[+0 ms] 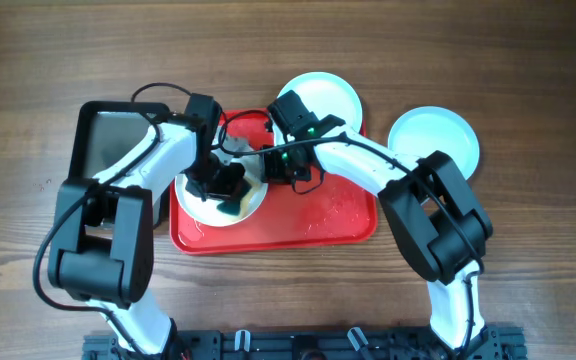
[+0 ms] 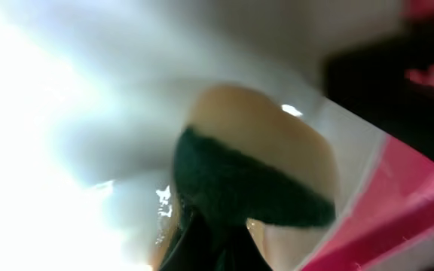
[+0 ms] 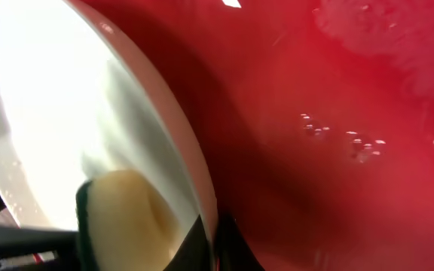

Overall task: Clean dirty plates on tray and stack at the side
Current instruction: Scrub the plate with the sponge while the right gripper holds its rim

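Note:
On the left half of the red tray (image 1: 318, 225) lies a pale plate (image 1: 200, 206). My left gripper (image 1: 230, 190) is shut on a yellow sponge with a green scouring side (image 2: 255, 173) and presses it onto that plate. My right gripper (image 1: 268, 170) is shut on the plate's right rim; the rim (image 3: 194, 173) runs down between its jaws. The right wrist view shows the plate (image 3: 51, 113), the sponge (image 3: 126, 218) and the wet tray floor (image 3: 337, 113). A second plate (image 1: 323, 98) lies at the tray's far edge. A third plate (image 1: 433, 140) rests on the table to the right.
A dark grey metal pan (image 1: 113, 140) stands left of the tray, partly under my left arm. Both arms cross over the tray's back half. The wooden table (image 1: 528, 250) surrounds everything. Water droplets (image 3: 337, 139) sit on the tray.

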Controlling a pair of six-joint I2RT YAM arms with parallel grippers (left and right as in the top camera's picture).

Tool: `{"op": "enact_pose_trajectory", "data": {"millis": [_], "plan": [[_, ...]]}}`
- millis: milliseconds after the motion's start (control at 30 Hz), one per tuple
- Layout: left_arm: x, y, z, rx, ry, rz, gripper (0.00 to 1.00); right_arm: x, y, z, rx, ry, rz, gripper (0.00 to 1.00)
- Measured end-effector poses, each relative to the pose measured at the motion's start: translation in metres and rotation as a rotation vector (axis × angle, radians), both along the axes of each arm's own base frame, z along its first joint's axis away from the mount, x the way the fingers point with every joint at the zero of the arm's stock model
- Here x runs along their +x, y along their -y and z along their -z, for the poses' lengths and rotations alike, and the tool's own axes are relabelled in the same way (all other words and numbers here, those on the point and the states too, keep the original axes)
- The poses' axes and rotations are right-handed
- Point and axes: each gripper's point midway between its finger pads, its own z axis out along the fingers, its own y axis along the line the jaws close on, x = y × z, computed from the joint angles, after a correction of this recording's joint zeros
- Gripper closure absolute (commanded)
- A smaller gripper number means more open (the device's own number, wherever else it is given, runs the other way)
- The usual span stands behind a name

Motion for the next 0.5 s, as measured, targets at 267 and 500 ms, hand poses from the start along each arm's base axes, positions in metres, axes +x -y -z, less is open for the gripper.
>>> {"op": "enact_pose_trajectory", "data": {"millis": [267, 500], "plan": [[0.046, -0.056, 0.001, 0.306, 0.163, -0.395, 0.96, 0.001, -0.003, -0.001, 0.009, 0.007, -0.001, 0.95], [0.098, -0.049, -0.005, 0.198, 0.342, -0.506, 0.96, 0.007, 0.003, 0.000, 0.001, 0.003, 0.031, 0.96]]}}
